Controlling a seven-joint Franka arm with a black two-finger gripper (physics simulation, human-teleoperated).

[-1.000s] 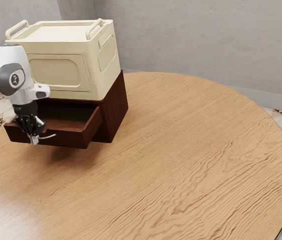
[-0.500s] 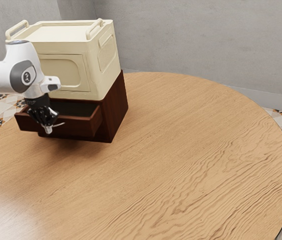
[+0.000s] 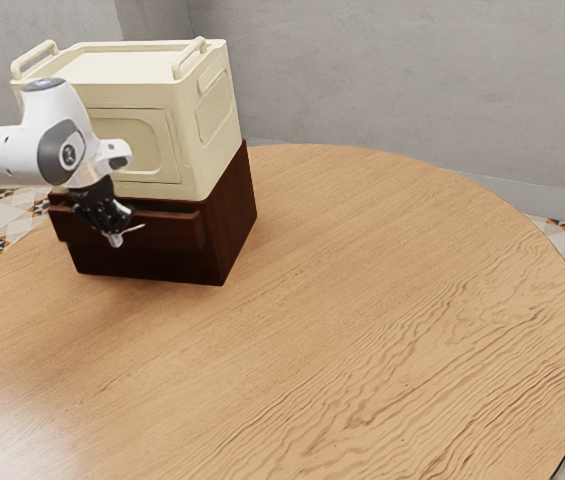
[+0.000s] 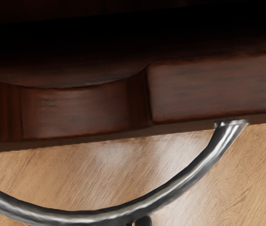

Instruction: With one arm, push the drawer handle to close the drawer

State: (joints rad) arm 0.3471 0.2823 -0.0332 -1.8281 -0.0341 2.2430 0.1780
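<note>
My gripper is at the curved metal handle on the front of the dark brown drawer. Whether it is open or shut cannot be made out. The drawer front still stands a little out from its cabinet. In the wrist view the handle arcs away from the drawer front, which has a scooped notch in its top edge, and a dark gap lies behind that front. A small dark tip of the gripper touches or nearly touches the handle's outer side.
A cream storage box with two raised handles sits on top of the cabinet. Both stand on a round wooden table, near its edge. A grey wall rises behind.
My hand has moved toward the cabinet, up and rightward in the exterior view, and the drawer has slid in with it from well open to slightly out.
</note>
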